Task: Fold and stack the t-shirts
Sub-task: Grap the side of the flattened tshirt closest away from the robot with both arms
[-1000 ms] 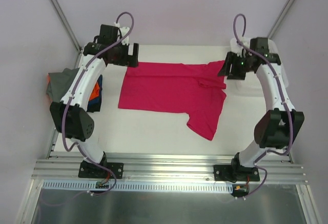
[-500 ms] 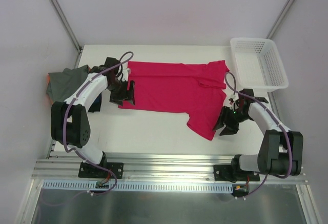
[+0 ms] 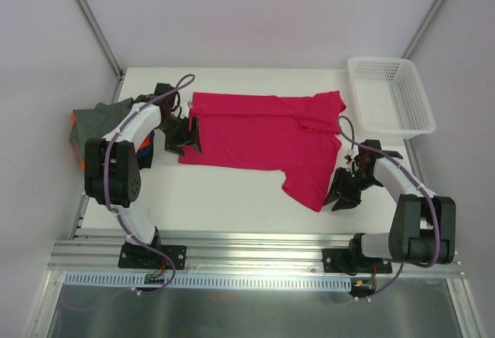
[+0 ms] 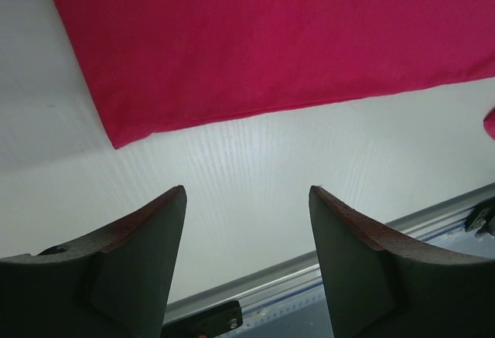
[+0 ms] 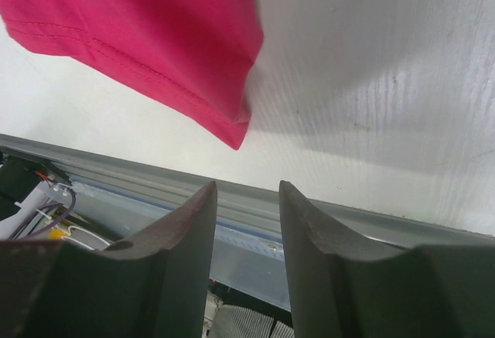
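A magenta-pink t-shirt (image 3: pixel 259 137) lies spread flat on the white table (image 3: pixel 232 191), with one sleeve hanging toward the near right. My left gripper (image 3: pixel 189 135) sits low at the shirt's left edge. In the left wrist view the left gripper (image 4: pixel 247 191) is open over bare table, just short of the shirt's corner (image 4: pixel 116 138). My right gripper (image 3: pixel 340 196) is beside the sleeve's near corner. Seen from the right wrist, the right gripper (image 5: pixel 247 186) has a narrow empty gap, and the sleeve tip (image 5: pixel 236 138) lies just beyond it.
A heap of grey, orange and dark shirts (image 3: pixel 99 117) sits at the table's left edge behind the left arm. A white mesh basket (image 3: pixel 390 94) stands at the far right. The metal rail (image 3: pixel 255 249) runs along the near edge.
Both arms swung from the table's far side down to the shirt's edges, the right one uncovering the basket. Both sets of jaws have narrowed. The shirt has not moved.
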You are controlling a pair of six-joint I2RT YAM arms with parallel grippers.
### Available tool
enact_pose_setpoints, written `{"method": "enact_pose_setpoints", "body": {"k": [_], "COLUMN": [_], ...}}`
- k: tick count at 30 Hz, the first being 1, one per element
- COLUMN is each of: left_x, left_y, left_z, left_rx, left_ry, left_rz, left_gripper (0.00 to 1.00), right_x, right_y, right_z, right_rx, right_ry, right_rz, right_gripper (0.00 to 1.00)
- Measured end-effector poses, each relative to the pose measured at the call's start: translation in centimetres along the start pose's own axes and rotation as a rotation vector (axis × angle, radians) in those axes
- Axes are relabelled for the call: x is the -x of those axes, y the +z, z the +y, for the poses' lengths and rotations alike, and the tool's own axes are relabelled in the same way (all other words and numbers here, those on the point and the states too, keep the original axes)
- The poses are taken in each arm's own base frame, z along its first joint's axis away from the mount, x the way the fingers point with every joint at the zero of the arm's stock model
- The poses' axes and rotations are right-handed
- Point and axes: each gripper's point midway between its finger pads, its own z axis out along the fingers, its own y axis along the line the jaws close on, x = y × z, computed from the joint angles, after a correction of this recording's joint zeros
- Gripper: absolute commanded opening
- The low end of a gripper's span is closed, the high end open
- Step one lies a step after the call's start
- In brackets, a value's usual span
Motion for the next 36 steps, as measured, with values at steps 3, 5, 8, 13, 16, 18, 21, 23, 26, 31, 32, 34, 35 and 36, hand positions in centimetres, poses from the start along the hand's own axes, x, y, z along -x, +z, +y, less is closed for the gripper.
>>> {"method": "enact_pose_setpoints", "body": {"k": [3, 5, 8, 13, 16, 18, 21, 23, 26, 31, 32, 34, 35, 36], "left_x": [1.4, 1.7, 1.9, 2.0, 2.2, 2.4, 2.8, 2.9, 3.0, 3.2, 3.3, 3.6, 3.6, 3.7], "left_y": [-1.0, -1.6, -2.0, -2.2, -2.3, -2.4, -2.7, -2.8, -2.9, -2.8, -2.8, -2.6, -2.6, -2.5], "left_z": [-0.1, -0.1, -0.1, -0.1, -0.2, -0.3, -0.4, -0.5, -0.5, -0.5, -0.5, -0.5, -0.5, -0.5], "left_rx": [0.003, 0.012, 0.022, 0.021, 0.021, 0.021, 0.019, 0.019, 0.018, 0.018, 0.018, 0.018, 0.018, 0.019], "left_ry": [0.012, 0.017, 0.022, 0.025, 0.027, 0.029, 0.033, 0.036, 0.037, 0.037, 0.037, 0.037, 0.036, 0.036], "left_rz": [-0.056, -0.078, -0.093, -0.099, -0.104, -0.109, -0.121, -0.127, -0.13, -0.13, -0.129, -0.129, -0.127, -0.127], "left_gripper": [0.67, 0.67, 0.67, 0.67, 0.67, 0.67, 0.68, 0.68, 0.68, 0.68, 0.68, 0.68, 0.68, 0.68], "right_x": [0.0, 0.1, 0.0, -0.2, -0.5, -0.5, -0.4, -0.4, -0.6, -0.6, -0.5, -0.4, -0.3, -0.2], "right_y": [0.4, 0.6, 0.7, 1.2, 1.5, 1.7, 2.2, 2.6, 3.0, 3.1, 3.1, 3.1, 3.2, 3.2], "right_z": [-0.4, -0.5, -0.6, -0.3, 0.5, 1.3, 1.8, 1.7, 1.5, 1.5, 1.5, 1.5, 1.5, 1.6], "right_rx": [-0.013, -0.02, -0.025, -0.031, -0.027, -0.017, -0.006, -0.009, -0.018, -0.019, -0.019, -0.019, -0.019, -0.02], "right_ry": [0.003, 0.002, -0.003, -0.026, -0.068, -0.091, -0.088, -0.078, -0.062, -0.06, -0.061, -0.061, -0.061, -0.059], "right_rz": [0.022, 0.028, 0.038, 0.06, 0.08, 0.091, 0.106, 0.124, 0.145, 0.15, 0.148, 0.148, 0.149, 0.15], "right_gripper": [0.41, 0.41, 0.41, 0.41, 0.41, 0.41, 0.41, 0.41, 0.41, 0.4, 0.39, 0.33, 0.32, 0.31]}}
